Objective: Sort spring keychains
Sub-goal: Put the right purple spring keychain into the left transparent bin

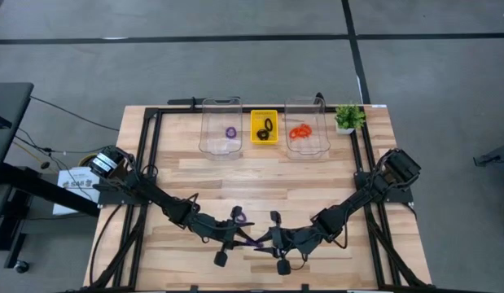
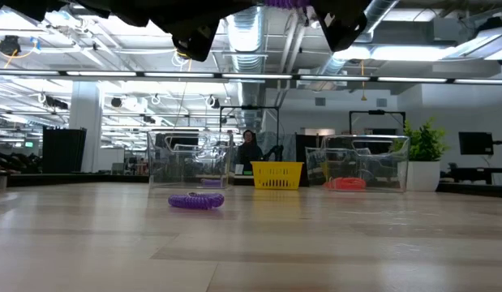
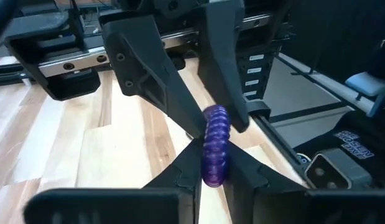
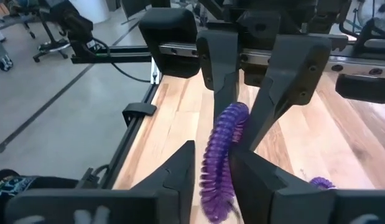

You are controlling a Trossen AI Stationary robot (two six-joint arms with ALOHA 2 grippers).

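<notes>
Both arms meet over the table's near middle. My left gripper is shut on, and my right gripper is opening around, the same purple spring keychain, held high above the wood. A second purple keychain lies flat on the table just beyond them. At the far edge, one purple keychain lies in the left clear bin, black ones lie in the yellow tray, and orange-red ones lie in the right clear bin. My left gripper pinches one side of the purple coil between its two fingers, coming level from the table's left. The ring stands on edge between them, lifted clear of the table. My right gripper opens its two fingers around the opposite side of the same coil, coming level from the table's right. The ring stands on edge and arches away from its fingers to the left gripper's fingers.
The left clear bin, the yellow tray and the right clear bin stand in a row along the far edge, with a small potted plant at their right. A black frame borders the table. Bare wood lies between the bins and the grippers.
</notes>
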